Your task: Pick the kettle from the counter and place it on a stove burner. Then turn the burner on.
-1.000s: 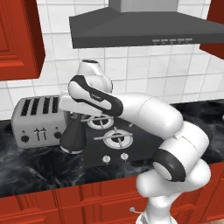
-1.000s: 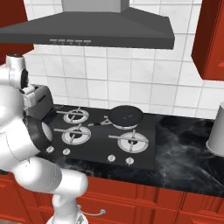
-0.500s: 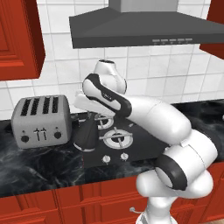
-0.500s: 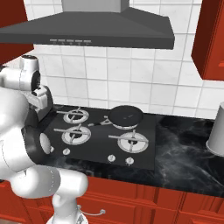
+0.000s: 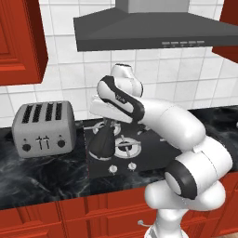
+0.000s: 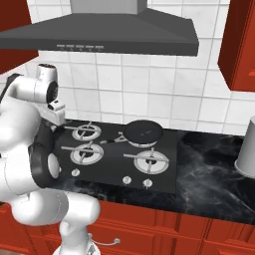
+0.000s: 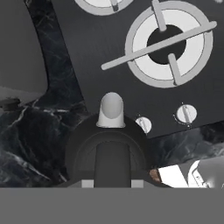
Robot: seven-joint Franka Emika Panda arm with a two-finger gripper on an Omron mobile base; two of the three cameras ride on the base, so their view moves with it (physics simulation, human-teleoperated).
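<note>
My jaws are clamped shut on the kettle (image 5: 102,143) handle, holding it above the left edge of the stove (image 5: 153,148). Risk: it swings, lands off-centre on the front burner (image 7: 168,43) grate, and tips.

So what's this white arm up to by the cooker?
The arm's gripper is shut on the handle of a small dark kettle and holds it over the left edge of the stove. A toaster stands on the black counter to its left. A flat pan occupies one back burner.
</note>
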